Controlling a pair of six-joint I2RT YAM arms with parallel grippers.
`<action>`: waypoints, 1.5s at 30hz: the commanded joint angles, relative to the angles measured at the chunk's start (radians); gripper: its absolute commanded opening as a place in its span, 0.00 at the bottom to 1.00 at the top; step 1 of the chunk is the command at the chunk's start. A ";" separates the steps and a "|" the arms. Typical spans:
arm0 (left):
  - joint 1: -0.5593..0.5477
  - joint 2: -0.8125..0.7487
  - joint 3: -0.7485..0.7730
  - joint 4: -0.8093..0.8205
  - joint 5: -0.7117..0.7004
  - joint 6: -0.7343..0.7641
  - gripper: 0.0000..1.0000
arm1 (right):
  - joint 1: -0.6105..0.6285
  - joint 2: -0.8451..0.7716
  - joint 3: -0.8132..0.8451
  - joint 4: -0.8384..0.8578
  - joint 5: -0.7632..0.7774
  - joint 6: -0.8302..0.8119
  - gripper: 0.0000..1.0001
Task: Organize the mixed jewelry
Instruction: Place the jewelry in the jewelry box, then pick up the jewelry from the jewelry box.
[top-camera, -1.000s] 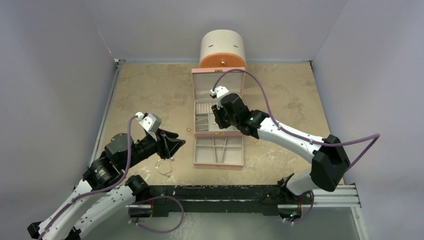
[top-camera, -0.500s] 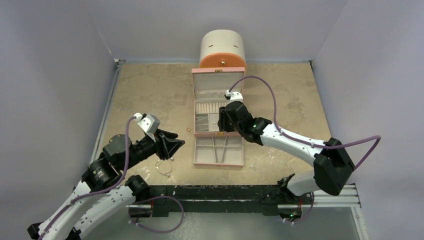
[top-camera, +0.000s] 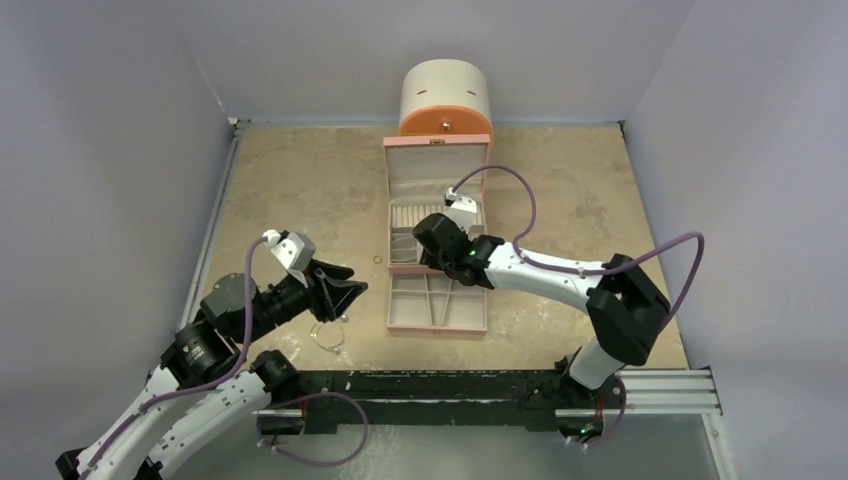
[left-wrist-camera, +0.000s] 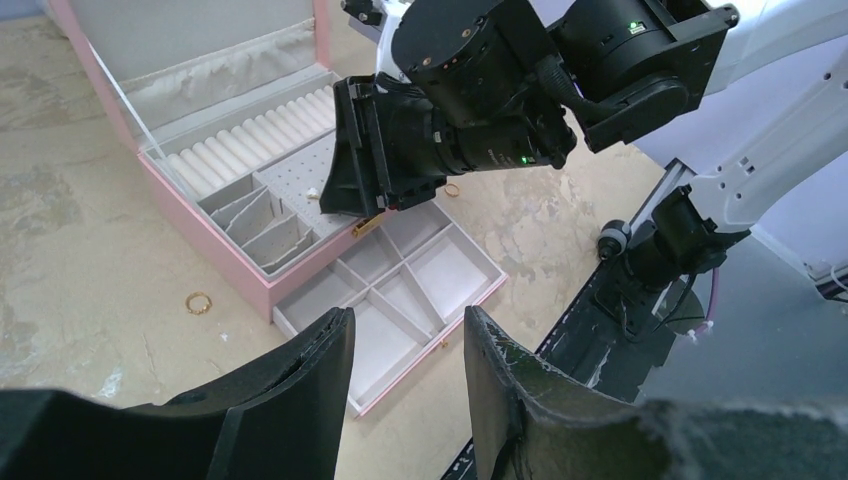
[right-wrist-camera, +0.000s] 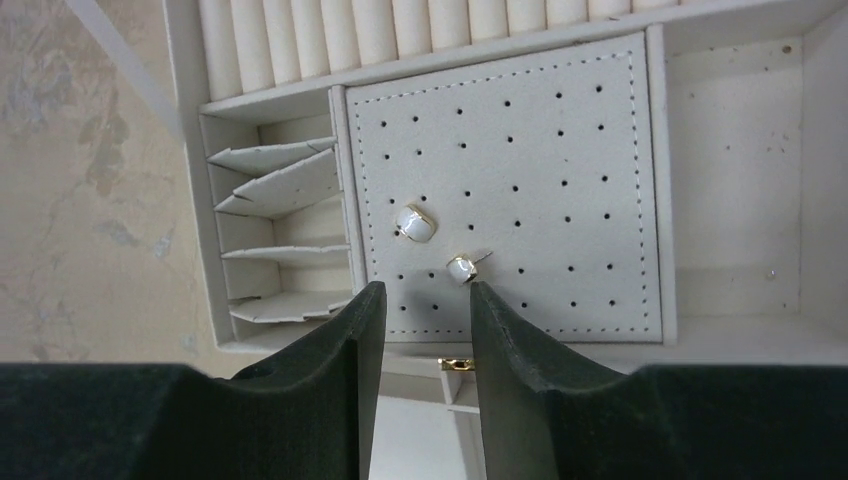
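I see a mottled beige table (top-camera: 300, 190) between plain grey walls (top-camera: 120, 100). Two white gold-rimmed studs (right-wrist-camera: 417, 224) lie on the open pink jewelry box's (left-wrist-camera: 210, 245) perforated pad, under my right claw (right-wrist-camera: 420, 335). One small coppery ring (left-wrist-camera: 198, 302) lies left of the box. One thin wire bangle (top-camera: 325, 335) lies near my left claw (left-wrist-camera: 405, 365). Both claws gape, empty.

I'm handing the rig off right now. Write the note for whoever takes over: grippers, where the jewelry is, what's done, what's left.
Left gripper: open, empty, hovering left of the jewelry box.
Right gripper: open, empty, above the box's perforated pad.
Done: two white studs lie on that pad.
Left: the wire bangle lies on the table at the near left; the coppery ring lies on the table just left of the box. The drawer is pulled out and its compartments look empty.
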 joint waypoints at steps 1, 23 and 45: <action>0.001 -0.021 -0.001 0.051 0.018 0.015 0.44 | 0.040 0.016 0.089 -0.185 0.209 0.241 0.39; 0.001 -0.045 -0.005 0.056 0.038 0.019 0.45 | 0.056 0.131 0.224 -0.417 0.354 0.542 0.39; 0.001 -0.059 -0.009 0.061 0.054 0.022 0.45 | 0.069 0.232 0.370 -0.605 0.379 0.691 0.36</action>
